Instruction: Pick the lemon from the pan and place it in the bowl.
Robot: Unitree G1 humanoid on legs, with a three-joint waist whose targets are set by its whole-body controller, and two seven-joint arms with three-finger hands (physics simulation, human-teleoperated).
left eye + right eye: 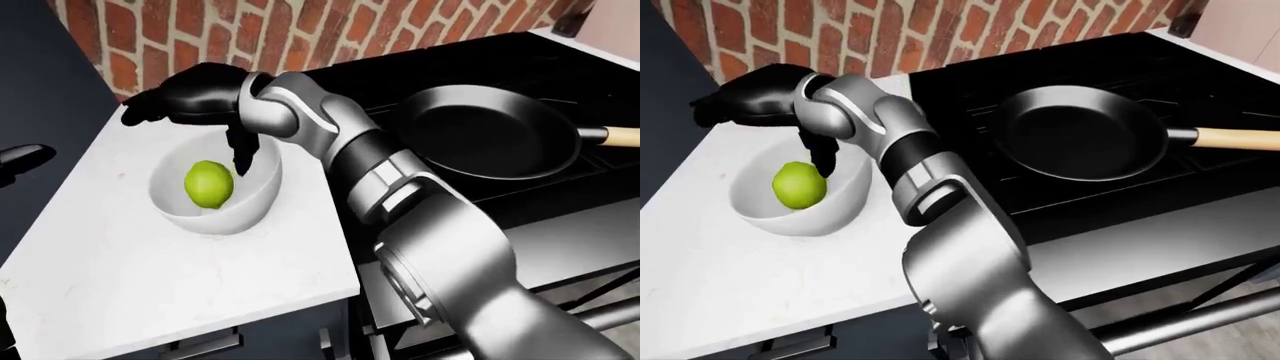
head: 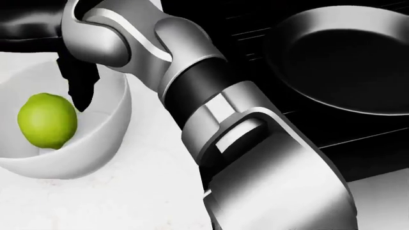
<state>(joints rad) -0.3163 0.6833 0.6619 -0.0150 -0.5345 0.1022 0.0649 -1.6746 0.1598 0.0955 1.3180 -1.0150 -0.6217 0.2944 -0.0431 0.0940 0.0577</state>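
The lemon (image 1: 209,184) lies in the white bowl (image 1: 262,196) near the counter's (image 1: 120,277) stove-side edge, the pan (image 1: 487,131) sits empty, and the right hand (image 1: 190,97) hovers above with fingers apart, apparently having let go.

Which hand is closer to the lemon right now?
Right. The right hand hovers open just above the bowl, one finger pointing down beside the lemon. The left hand isn't clearly in view.
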